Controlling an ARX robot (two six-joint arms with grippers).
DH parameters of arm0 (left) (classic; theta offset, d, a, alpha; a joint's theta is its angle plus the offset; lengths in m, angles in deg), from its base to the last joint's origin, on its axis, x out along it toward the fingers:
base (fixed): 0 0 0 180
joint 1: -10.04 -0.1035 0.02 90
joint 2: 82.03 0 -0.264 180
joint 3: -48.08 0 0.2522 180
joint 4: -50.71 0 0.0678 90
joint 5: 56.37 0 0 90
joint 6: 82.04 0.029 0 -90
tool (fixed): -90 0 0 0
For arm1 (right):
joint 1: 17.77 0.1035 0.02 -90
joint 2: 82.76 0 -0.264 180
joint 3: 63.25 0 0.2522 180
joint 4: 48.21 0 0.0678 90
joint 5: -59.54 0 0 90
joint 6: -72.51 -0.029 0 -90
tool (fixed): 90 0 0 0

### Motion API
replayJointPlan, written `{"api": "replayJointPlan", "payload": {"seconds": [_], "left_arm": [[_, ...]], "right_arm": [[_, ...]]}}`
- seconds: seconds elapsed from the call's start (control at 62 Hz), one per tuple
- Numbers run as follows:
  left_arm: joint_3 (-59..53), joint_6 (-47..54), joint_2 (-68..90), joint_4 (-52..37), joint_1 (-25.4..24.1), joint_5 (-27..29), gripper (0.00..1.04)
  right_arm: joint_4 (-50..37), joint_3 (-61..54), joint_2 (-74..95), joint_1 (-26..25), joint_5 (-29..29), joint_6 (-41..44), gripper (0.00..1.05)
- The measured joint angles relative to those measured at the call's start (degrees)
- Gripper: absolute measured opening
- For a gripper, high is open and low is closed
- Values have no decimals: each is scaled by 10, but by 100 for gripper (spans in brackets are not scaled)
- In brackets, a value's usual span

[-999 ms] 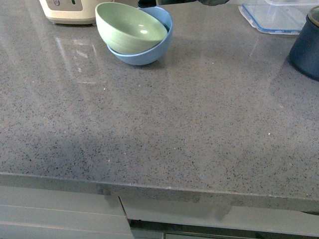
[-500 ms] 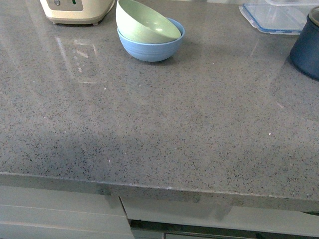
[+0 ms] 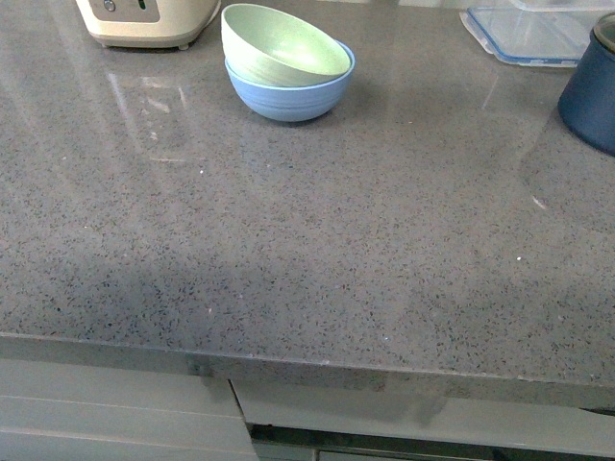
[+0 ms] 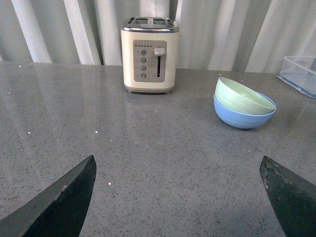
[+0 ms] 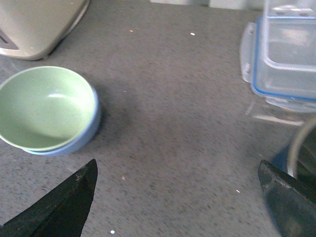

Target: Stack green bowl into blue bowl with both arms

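Where the green bowl [image 3: 283, 43] nests tilted, blue bowl [image 3: 288, 94] stays plainly visible below.

Grey speckled countertop [image 3: 317, 240] bearing, at its far side, a cream toaster [image 4: 149, 54], the blue bowl [image 3: 288, 94] standing just beside it with the green bowl [image 3: 282, 46] tilted inside, a clear lidded container [image 3: 527, 31], and a dark navy pot [image 3: 590, 88].
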State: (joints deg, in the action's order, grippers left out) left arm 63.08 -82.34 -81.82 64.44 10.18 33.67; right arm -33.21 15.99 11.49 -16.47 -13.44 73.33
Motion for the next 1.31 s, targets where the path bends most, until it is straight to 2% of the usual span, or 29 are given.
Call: {"api": "replayJointPlan", "payload": {"seconds": [0.242, 0.387, 0.548, 0.741, 0.79, 0.854, 0.951, 1.273, 1.305], "left_arm": [[0, 0, 0, 0, 0, 0, 98], [0, 0, 0, 0, 0, 0, 98], [0, 0, 0, 0, 0, 0, 98], [0, 0, 0, 0, 0, 0, 98], [0, 0, 0, 0, 0, 0, 98], [0, 0, 0, 0, 0, 0, 98], [0, 0, 0, 0, 0, 0, 98], [0, 0, 0, 0, 0, 0, 98], [0, 0, 0, 0, 0, 0, 98]], "right_arm": [[-12, -92, -82, -130, 63, 16, 95], [-14, -155, -162, -190, 109, 18, 95], [-36, -232, -237, -227, 109, 33, 95], [-42, -253, -248, -231, 105, 37, 94], [-125, -283, -250, -224, 70, 25, 89], [-292, -354, -264, -207, 15, 9, 76], [-413, -428, -302, -181, -12, 1, 59], [-421, -539, -413, -114, -76, -2, 4], [-418, -547, -424, -109, -81, 0, 1]]}}
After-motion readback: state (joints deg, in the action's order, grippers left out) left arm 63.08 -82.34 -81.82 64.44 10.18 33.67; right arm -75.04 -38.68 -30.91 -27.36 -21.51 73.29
